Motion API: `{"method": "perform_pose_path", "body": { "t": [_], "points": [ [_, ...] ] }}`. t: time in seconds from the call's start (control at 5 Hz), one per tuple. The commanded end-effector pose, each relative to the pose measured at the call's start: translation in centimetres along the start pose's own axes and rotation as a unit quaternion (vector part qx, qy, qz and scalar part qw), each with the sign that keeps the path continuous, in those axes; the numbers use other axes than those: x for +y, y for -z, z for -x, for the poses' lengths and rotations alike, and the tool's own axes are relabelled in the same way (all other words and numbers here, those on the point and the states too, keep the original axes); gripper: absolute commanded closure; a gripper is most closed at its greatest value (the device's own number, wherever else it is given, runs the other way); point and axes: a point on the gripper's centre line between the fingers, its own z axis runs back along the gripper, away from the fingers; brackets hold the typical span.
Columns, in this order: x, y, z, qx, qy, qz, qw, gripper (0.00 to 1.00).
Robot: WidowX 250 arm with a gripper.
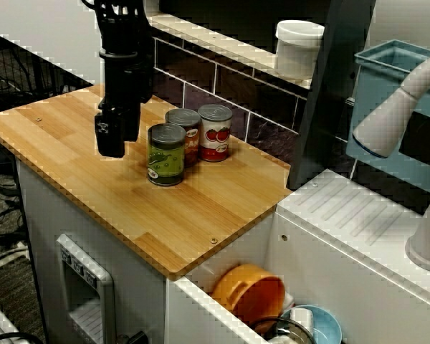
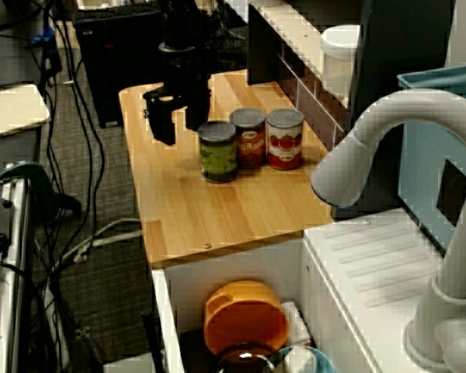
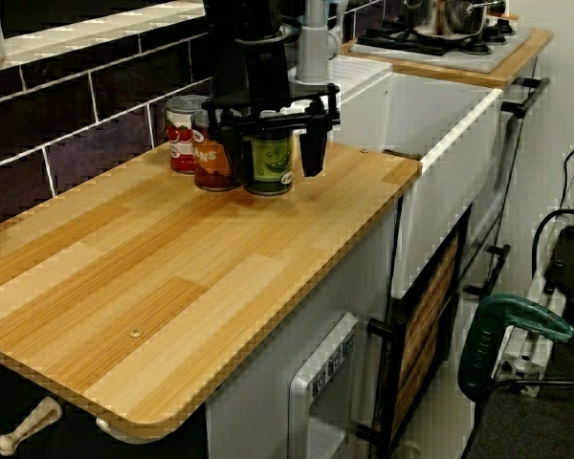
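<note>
Currently: gripper (image 1: 120, 142) empty, fingers (image 3: 313, 158) spread; green can (image 1: 165, 154) just beside fingertips, apparently untouched. Risk: clipping rim on approach, toppling green can into red cans (image 1: 215, 135) beyond.

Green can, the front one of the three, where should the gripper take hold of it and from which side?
Probably by its round side wall, from above: the green can stands upright, lid clear. Set the open gripper so its fingers land on the two sides that do not face the middle can close behind it, where there looks to be no gap.
</note>
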Motion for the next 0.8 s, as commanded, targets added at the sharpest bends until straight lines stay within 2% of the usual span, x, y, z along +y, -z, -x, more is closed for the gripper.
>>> {"method": "perform_pose_path", "body": {
  "t": [0.0, 0.2, 0.6],
  "points": [
    [2.3, -0.8, -1.0, -0.015, -0.019, 0.034, 0.9991, 0.00],
    [2.6, -1.1, -1.4, -0.026, -0.022, 0.078, 0.9964, 0.00],
    [2.8, -1.4, -2.4, -0.031, -0.021, 0.114, 0.9928, 0.00]
  ]
}}
